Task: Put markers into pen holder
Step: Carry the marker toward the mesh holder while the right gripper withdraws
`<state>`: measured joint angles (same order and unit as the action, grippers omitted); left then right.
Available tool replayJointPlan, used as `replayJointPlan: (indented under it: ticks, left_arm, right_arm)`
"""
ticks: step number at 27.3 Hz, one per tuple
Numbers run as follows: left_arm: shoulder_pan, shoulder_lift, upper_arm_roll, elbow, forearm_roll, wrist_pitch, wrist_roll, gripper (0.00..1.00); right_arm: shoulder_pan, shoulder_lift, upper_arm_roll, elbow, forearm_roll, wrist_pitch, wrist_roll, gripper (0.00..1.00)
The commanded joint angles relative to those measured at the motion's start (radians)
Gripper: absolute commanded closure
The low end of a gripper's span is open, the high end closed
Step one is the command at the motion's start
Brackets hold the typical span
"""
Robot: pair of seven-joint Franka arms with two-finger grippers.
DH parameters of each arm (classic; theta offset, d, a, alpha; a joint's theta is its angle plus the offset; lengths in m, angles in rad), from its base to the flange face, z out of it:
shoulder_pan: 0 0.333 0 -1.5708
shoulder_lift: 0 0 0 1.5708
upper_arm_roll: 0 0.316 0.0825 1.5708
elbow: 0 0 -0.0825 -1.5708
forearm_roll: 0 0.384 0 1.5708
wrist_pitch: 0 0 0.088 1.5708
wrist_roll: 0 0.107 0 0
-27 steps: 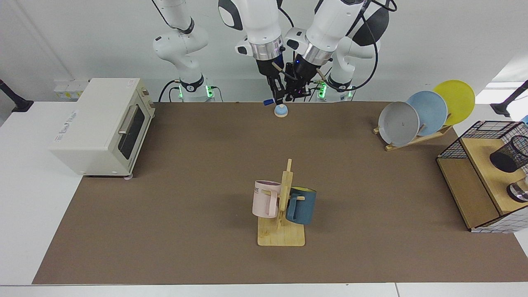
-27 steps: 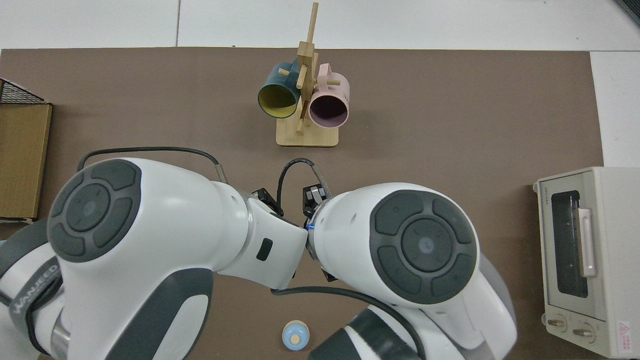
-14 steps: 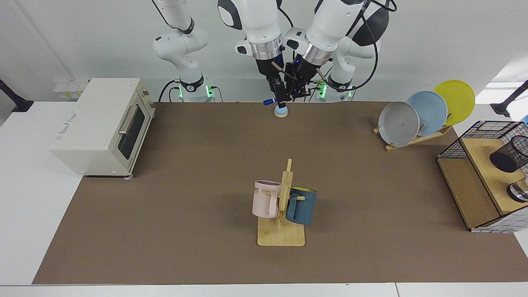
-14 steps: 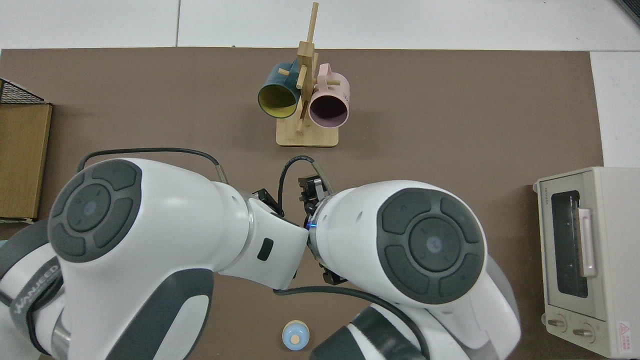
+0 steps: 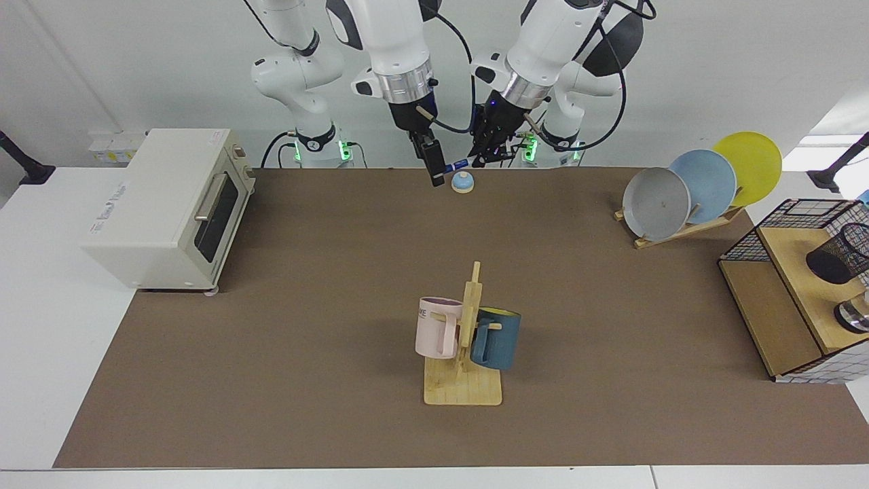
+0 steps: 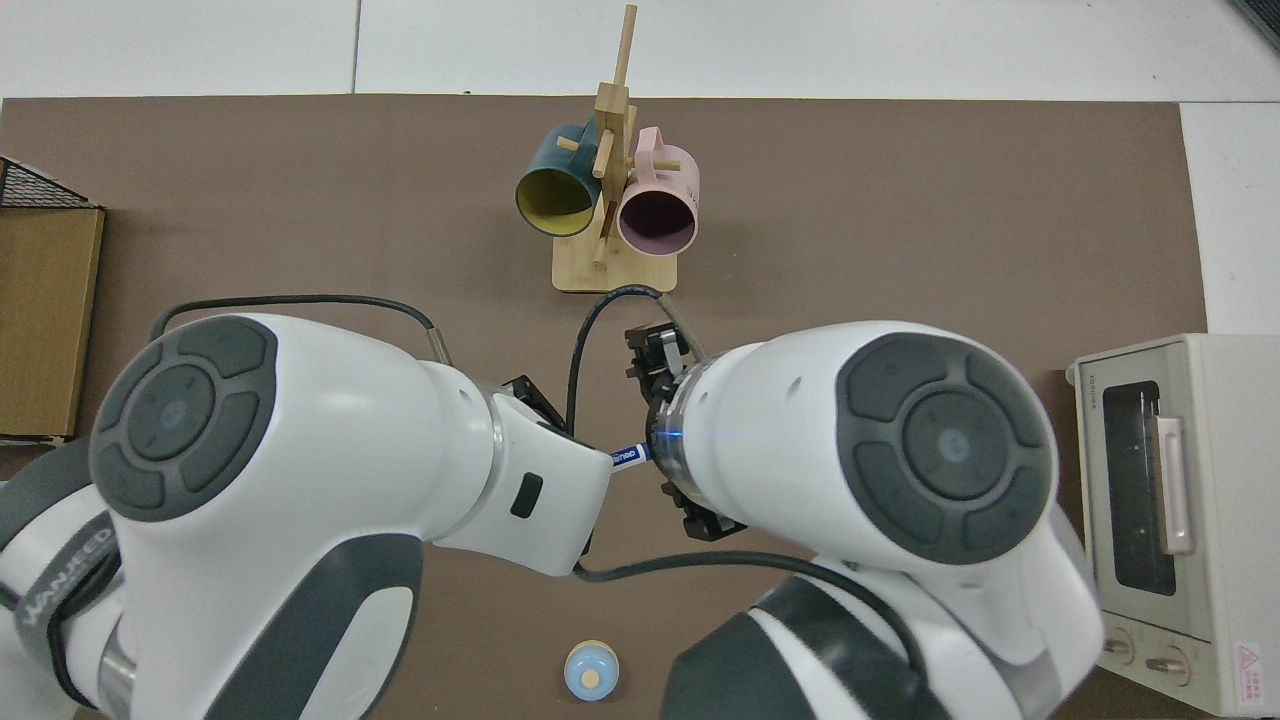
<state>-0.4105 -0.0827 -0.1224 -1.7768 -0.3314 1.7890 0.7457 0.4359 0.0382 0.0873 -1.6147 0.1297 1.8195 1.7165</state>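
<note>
The marker (image 5: pixel 461 163), white with a blue cap, hangs above the far edge of the mat, level, with its cap pointing at the toaster side. My left gripper (image 5: pixel 479 159) is shut on its barrel. My right gripper (image 5: pixel 438 178) hangs just to the cap's side, apart from the marker, open with nothing in it. In the top view only a short piece of the marker (image 6: pixel 626 455) shows between the two wrists; both grippers are mostly hidden under the arms. The pen holder (image 5: pixel 832 261), a small black mesh cup, stands on the wooden shelf at the far right.
A small blue domed object (image 5: pixel 462 181) sits on the mat below the grippers. A mug rack (image 5: pixel 464 387) with a pink mug and a blue mug stands mid-mat. A toaster oven (image 5: pixel 170 204) is on the left; a plate rack (image 5: pixel 689 227), a wire basket (image 5: pixel 781 221) and a shiny metal object (image 5: pixel 855 316) are on the right.
The marker has passed from my right gripper to my left. The right gripper has let go and moved off towards the toaster; the left has stayed almost still with the marker.
</note>
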Motion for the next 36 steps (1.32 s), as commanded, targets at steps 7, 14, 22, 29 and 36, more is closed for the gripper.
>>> replayJointPlan:
  ticks: [7,14,22,29,36]
  left_arm:
    - [0.058,-0.017,0.012,-0.009,0.050,0.012,-0.003,1.00]
    - [0.140,-0.011,0.015,0.016,0.140,0.003,0.029,1.00]
    - [0.258,-0.005,0.015,0.034,0.285,-0.003,0.102,1.00]
    - [0.358,0.006,0.015,0.080,0.442,-0.023,0.141,1.00]
    - [0.444,0.043,0.017,0.164,0.532,-0.022,0.267,1.00]
  right_arm:
    - [-0.175,-0.026,0.008,-0.030,-0.012,-0.049,-0.431,0.01]
    - [-0.259,-0.023,0.008,-0.030,-0.038,-0.086,-0.748,0.01]
    - [-0.267,-0.037,0.008,-0.028,-0.099,-0.120,-1.076,0.01]
    - [-0.267,-0.049,0.008,-0.031,-0.128,-0.149,-1.330,0.01]
    - [-0.270,-0.080,0.006,-0.062,-0.162,-0.160,-1.445,0.01]
